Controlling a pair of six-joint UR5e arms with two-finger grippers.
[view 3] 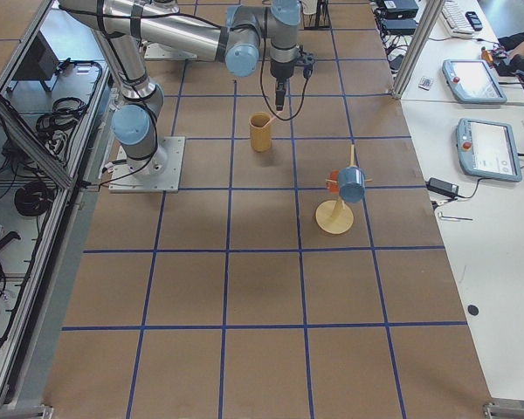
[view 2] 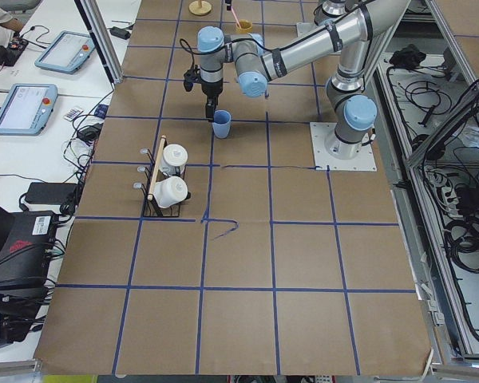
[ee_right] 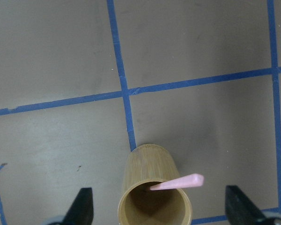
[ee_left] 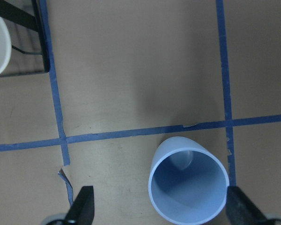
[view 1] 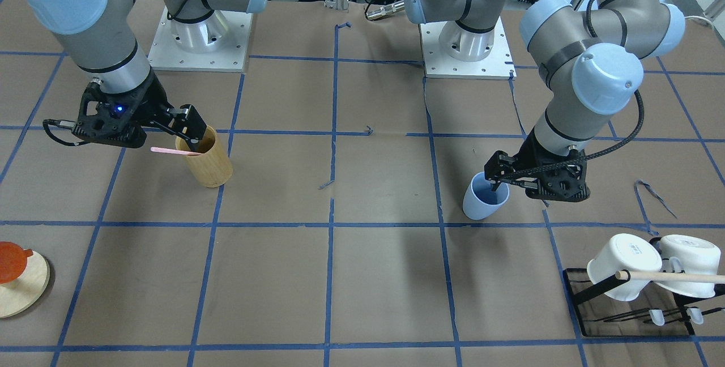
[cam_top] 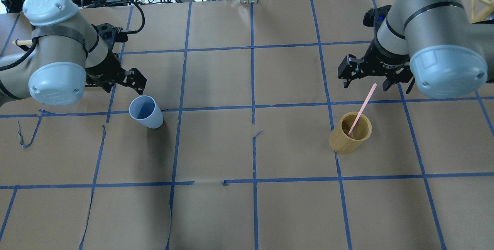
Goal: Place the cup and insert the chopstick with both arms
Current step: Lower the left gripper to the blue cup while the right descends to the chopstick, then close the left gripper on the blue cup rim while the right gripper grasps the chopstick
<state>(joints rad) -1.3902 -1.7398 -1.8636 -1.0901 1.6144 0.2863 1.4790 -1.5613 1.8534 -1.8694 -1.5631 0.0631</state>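
The light-blue cup stands upright on the table on my left side; it also shows in the front view and the left wrist view. My left gripper is open and empty just above it, the cup lying between the fingers toward one side. The pale-pink chopstick leans inside a tan wooden cylinder, its top end sticking out. My right gripper is open above the chopstick's upper end, not holding it.
A black rack with two white mugs and a wooden rod stands at the table's edge on my left. A round wooden stand with an orange piece is on my right. Blue tape lines grid the brown table.
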